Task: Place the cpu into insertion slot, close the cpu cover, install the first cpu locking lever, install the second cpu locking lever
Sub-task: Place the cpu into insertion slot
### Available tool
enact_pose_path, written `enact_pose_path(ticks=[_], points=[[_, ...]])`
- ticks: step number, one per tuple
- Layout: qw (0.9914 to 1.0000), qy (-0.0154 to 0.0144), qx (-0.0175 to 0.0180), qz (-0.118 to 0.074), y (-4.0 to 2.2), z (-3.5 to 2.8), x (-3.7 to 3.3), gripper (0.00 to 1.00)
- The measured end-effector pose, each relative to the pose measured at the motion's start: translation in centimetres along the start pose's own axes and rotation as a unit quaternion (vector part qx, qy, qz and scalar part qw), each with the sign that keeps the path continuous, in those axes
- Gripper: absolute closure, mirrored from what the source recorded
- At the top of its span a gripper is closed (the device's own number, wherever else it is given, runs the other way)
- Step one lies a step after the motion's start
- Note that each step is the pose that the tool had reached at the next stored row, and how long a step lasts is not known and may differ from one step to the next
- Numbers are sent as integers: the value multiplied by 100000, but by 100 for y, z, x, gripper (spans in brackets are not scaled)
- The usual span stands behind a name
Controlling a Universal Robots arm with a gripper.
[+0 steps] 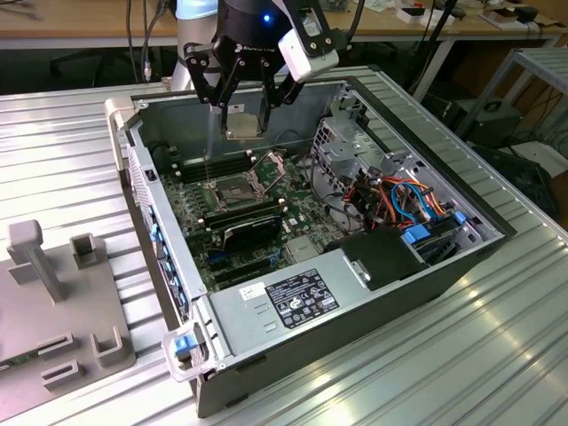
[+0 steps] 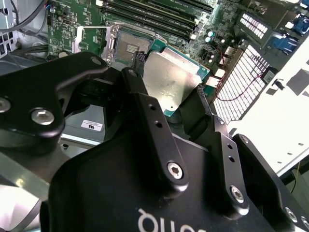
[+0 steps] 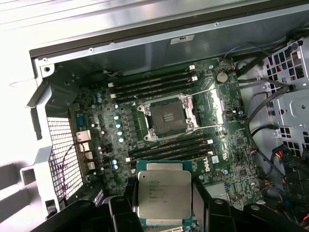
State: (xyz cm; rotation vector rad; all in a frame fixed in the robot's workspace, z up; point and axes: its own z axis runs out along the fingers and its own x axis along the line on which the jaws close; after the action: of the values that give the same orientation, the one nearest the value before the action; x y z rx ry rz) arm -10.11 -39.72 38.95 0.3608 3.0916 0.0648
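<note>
The table is a ribbed, silvery metal surface, and behind it runs a wooden desk with cables hanging into the dark space underneath. A metal shelf stands off at the exterior view's right. On the table, at the exterior view's left, sits a grey fixture with upright pegs and slotted blocks. In the middle lies an open computer case on its side, a blue latch at its near corner. Inside the case is a green motherboard with rows of long black memory slots. A labelled power supply sits along the near wall. A perforated drive cage and a tangle of orange and blue cables are toward the exterior view's right. The insertion slot is near the middle of the board, dark-centred and bare. The cpu cover is tipped up beside it, and thin wire levers are swung clear of it. The black end effector hangs above the case, over its far part in the exterior view. Its fingers are closed in against opposite edges of the cpu. The chip is held flat, metal top up, in the air well above the board. In the first wrist view it appears just beside the slot rather than over it.
</note>
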Motion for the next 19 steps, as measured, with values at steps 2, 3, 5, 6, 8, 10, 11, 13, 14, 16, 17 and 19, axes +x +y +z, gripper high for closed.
enact_pose_path(ticks=[2, 3, 5, 6, 8, 10, 11, 13, 14, 16, 17, 19], points=[[100000, -3, 0, 127, 0, 2, 0, 45], [100000, -7, 0, 186, 0, 3, 0, 45], [100000, -11, 2, 267, 0, 5, 0, 45], [100000, -14, 1, 309, 0, 7, 0, 45], [99999, -16, 2, 394, 0, 9, 0, 45], [99999, -20, 5, 446, 0, 11, 1, 45], [99999, -20, 6, 467, 0, 12, 1, 45], [99999, -22, 9, 517, 0, 14, 1, 45], [99998, -23, 9, 548, 0, 15, 1, 45], [99998, -26, 10, 609, 0, 17, 1, 45], [99998, -28, 12, 630, 0, 18, 1, 45], [99997, -31, 14, 728, 0, 19, 1, 45]])
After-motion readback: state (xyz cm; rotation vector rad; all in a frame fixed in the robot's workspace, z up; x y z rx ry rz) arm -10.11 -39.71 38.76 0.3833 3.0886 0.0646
